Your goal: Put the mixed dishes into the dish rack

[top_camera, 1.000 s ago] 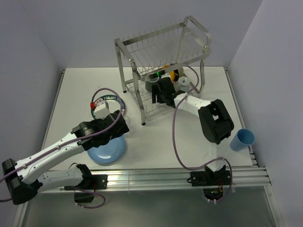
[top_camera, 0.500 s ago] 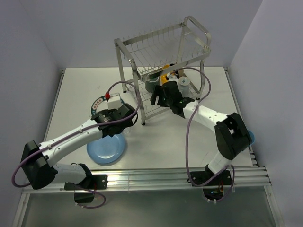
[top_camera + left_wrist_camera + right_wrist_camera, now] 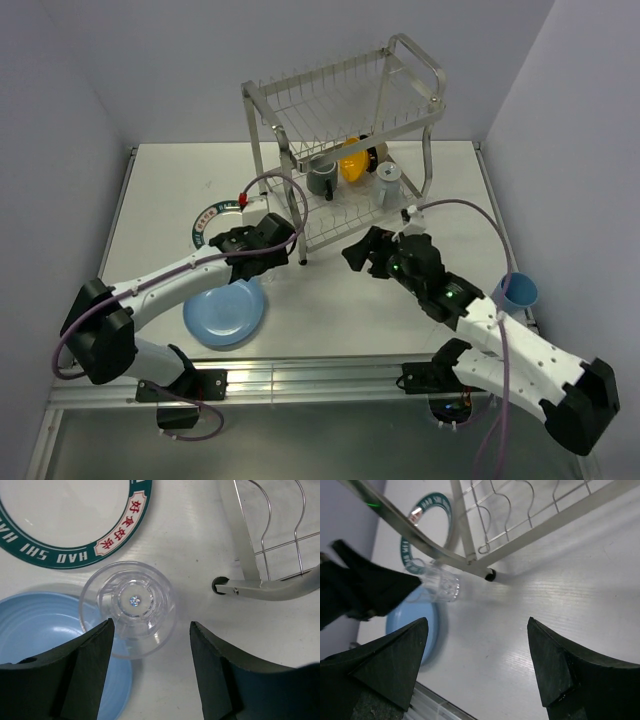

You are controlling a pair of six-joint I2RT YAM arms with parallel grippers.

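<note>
We see the glass (image 3: 127,605) on the table at the rack's (image 3: 340,105) 7 o'clock. The blue plate (image 3: 40,630) lies at its 8 and the green-rimmed plate (image 3: 75,520) at its 11. Our left gripper (image 3: 150,629) hangs spread, a finger either side of it. Our right gripper (image 3: 476,625) is spread wide, empty.

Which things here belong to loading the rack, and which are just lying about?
Part of the job: dish rack; in it, dark mug, orange bowl, pale mug; outside it, clear glass, light blue plate, green-rimmed plate, blue cup.
Not part of it: only fixtures, the table and the metal rail at its near edge.
</note>
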